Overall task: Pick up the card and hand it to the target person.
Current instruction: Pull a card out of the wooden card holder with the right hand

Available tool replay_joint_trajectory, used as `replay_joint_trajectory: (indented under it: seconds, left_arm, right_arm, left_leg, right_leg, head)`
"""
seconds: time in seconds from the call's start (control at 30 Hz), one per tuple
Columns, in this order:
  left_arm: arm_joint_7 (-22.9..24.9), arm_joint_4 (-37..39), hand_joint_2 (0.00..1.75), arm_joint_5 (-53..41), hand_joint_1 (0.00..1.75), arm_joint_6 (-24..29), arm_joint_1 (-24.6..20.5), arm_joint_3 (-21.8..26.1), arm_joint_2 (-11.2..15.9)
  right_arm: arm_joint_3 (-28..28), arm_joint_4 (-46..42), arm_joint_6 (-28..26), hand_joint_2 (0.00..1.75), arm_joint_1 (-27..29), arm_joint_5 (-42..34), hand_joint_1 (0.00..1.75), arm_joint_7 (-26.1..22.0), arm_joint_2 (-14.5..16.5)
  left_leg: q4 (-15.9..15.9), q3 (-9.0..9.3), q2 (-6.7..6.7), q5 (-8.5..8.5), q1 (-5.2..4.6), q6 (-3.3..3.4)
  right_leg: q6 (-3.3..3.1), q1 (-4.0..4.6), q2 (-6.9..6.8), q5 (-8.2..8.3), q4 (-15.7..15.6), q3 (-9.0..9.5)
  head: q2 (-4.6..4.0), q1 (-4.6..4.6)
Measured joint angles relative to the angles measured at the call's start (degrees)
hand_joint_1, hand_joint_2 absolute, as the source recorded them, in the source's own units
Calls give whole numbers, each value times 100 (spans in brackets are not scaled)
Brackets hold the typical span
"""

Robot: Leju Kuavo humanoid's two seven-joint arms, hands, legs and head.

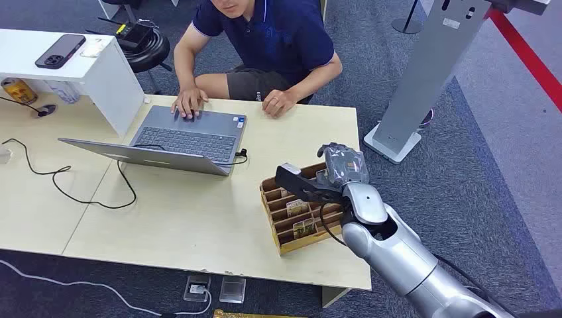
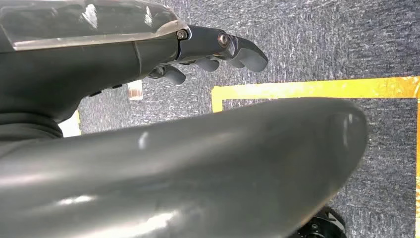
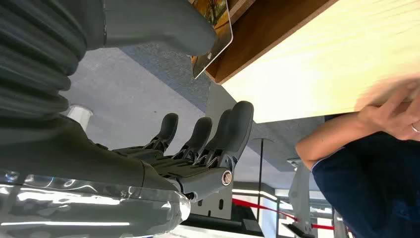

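the right arm point(image 1: 397, 252) reaches up from the lower right over the pale table point(image 1: 199, 218), bent at the wrist, its right hand point(image 1: 341, 165) hovering above the far end of the wooden card holder point(image 1: 291, 242) at the table's right edge. from the wrist camera the fingers point(image 3: 233, 129) are straight, side by side and spread away from the thick thumb point(image 3: 163, 25); nothing sits between them, so the hand is released. a card point(image 3: 215, 27) with a white border stands in the holder just beside the thumb; i cannot tell whether they touch. across the table a person point(image 1: 278, 40) in a dark blue shirt leans over an open laptop point(image 1: 179, 139). the left hand point(image 2: 213, 49) hangs over grey carpet point(image 2: 322, 44) with yellow tape point(image 2: 317, 89), its fingers loosely bent and holding nothing.
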Motion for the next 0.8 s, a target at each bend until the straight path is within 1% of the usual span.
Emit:
replay_joint_trajectory:
  seconds: [0.07, 0.17, 0.3, 0.5, 0.63, 0.8]
  left_arm:
    - [0, 0, 0, 7, 0, 4, 0, 0, 0]
    - [2, 0, 0, 27, 0, 14, 1, 0, 0]
    - [11, 0, 0, 51, 0, 28, 1, 0, 0]
    - [45, 0, 0, 67, 0, 41, 3, 0, 0]
    - [45, 0, 0, 89, 0, 39, 4, 0, 0]
    - [44, 0, 0, 103, 0, 38, 4, -1, 0]
  right_arm:
    - [2, 30, -10, 175, 0, 0, 65, -20, 2]
    - [3, 121, -50, 175, 0, 0, 77, -88, 10]
    - [3, 271, -124, 175, -2, -9, 88, -163, 48]
    - [3, 455, -150, 175, -4, -16, 91, -197, 85]
    - [3, 537, -150, 175, -8, -17, 100, -198, 122]
    - [3, 620, -155, 175, -11, -44, 96, -206, 150]
  left_leg:
    - [0, 0, 0, 0, 0, 0]
    - [0, 0, 0, 0, 0, 0]
    - [0, 0, 0, 0, 0, 0]
    - [0, 0, 0, 0, 0, 0]
    - [0, 0, 0, 0, 0, 0]
    - [0, 0, 0, 0, 0, 0]
  right_leg:
    - [0, 0, 0, 0, 0, 0]
    - [0, 0, 0, 0, 0, 0]
    - [0, 0, 0, 0, 0, 0]
    - [0, 0, 0, 0, 0, 0]
    - [0, 0, 0, 0, 0, 0]
    - [0, 0, 0, 0, 0, 0]
  head:
    - [0, -1]
    - [0, -3]
    - [0, -3]
    - [0, 2]
    - [0, -1]
    - [0, -5]
